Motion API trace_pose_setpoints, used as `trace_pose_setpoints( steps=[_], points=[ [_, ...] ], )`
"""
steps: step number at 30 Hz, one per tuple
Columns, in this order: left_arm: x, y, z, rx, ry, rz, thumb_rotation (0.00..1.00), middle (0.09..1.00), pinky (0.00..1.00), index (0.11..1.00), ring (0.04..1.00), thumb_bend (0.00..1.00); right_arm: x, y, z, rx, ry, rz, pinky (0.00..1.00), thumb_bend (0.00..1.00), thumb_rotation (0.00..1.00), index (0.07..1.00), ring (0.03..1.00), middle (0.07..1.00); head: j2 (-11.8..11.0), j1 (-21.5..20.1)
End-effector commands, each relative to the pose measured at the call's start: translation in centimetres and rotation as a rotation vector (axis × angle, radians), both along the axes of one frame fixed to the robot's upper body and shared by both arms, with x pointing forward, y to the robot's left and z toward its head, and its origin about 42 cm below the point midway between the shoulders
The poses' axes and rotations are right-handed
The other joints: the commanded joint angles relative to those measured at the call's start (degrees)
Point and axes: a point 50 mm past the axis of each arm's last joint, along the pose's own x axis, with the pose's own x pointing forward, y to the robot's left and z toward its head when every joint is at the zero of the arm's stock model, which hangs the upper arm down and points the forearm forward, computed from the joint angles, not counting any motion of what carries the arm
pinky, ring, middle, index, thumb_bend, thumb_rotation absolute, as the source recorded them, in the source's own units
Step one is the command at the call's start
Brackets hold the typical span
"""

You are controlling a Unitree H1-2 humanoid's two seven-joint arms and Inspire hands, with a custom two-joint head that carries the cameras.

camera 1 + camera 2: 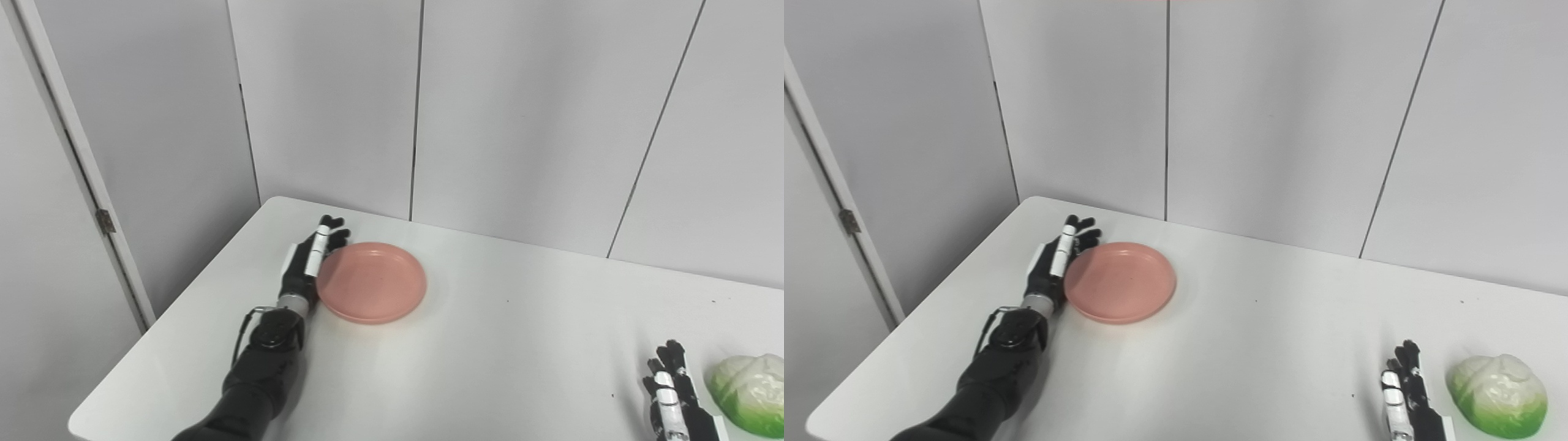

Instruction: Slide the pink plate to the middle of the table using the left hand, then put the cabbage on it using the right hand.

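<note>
One round pink plastic plate [373, 282] lies flat | left hand [309, 260] spread open, touching its left rim | one green-white cabbage [1499, 395] (long side left-right) | right hand [1409, 392] open beside it

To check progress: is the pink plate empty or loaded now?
Empty. The pink plate shows only bare pink surface; the cabbage lies apart on the table.
</note>
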Motion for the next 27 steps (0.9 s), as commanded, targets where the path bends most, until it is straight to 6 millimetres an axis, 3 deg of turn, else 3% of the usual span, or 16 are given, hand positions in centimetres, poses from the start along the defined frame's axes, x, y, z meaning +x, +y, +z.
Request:
trace_pose_setpoints(
  steps=[1,8,12,18,19,20,21,24,27],
  points=[
    [0.6,-2.1,1.2,0.007,-0.008,-0.05,1.0,0.785,0.83,0.77,0.814,0.77,0.8,0.5,1.4,0.001,-0.082,0.005,1.0,0.47,0.82,1.0,1.0,1.0,0.3,-0.7],
    [-0.6,-5.1,2.2,-0.035,-0.017,-0.134,1.0,0.809,0.87,0.794,0.843,0.75,0.8,0.7,1.1,0.013,-0.063,0.014,1.0,0.52,0.78,1.0,1.0,1.0,1.86,-4.43],
    [-1.7,-6.8,2.7,-0.057,-0.037,-0.181,1.0,0.816,0.89,0.807,0.842,0.75,1.4,1.3,0.8,0.029,-0.064,0.031,1.0,0.59,0.76,1.0,1.0,1.0,4.53,-11.07],
    [-3.7,-9.9,2.8,-0.146,-0.008,-0.227,1.0,0.821,0.89,0.818,0.849,0.74,1.7,2.8,1.0,0.01,-0.102,0.036,1.0,0.56,0.74,1.0,1.0,1.0,8.22,-20.55],
    [-3.9,-10.2,2.7,-0.154,-0.004,-0.237,1.0,0.83,0.9,0.823,0.861,0.73,1.7,3.1,1.1,0.013,-0.106,0.036,1.0,0.56,0.74,1.0,1.0,1.0,8.22,-20.55],
    [-4.3,-10.5,2.7,-0.163,-0.002,-0.245,1.0,0.834,0.91,0.826,0.867,0.73,1.9,3.4,1.2,0.008,-0.104,0.033,1.0,0.56,0.74,1.0,1.0,1.0,9.46,-23.8],
    [-4.5,-10.8,2.7,-0.169,-0.001,-0.249,1.0,0.832,0.89,0.821,0.863,0.73,1.9,3.7,1.3,0.004,-0.103,0.03,1.0,0.58,0.74,1.0,1.0,1.0,9.46,-23.8],
    [-5.4,-11.6,2.7,-0.214,0.001,-0.245,1.0,0.832,0.87,0.817,0.856,0.73,2.3,4.5,1.7,0.014,-0.102,0.032,1.0,0.62,0.74,1.0,1.0,1.0,11.64,-30.49],
    [-6.3,-12.3,2.6,-0.271,-0.008,-0.263,0.99,0.842,0.85,0.826,0.863,0.74,2.6,5.2,1.9,0.012,-0.104,0.033,1.0,0.66,0.75,1.0,1.0,1.0,12.71,-33.4]
  ],
)
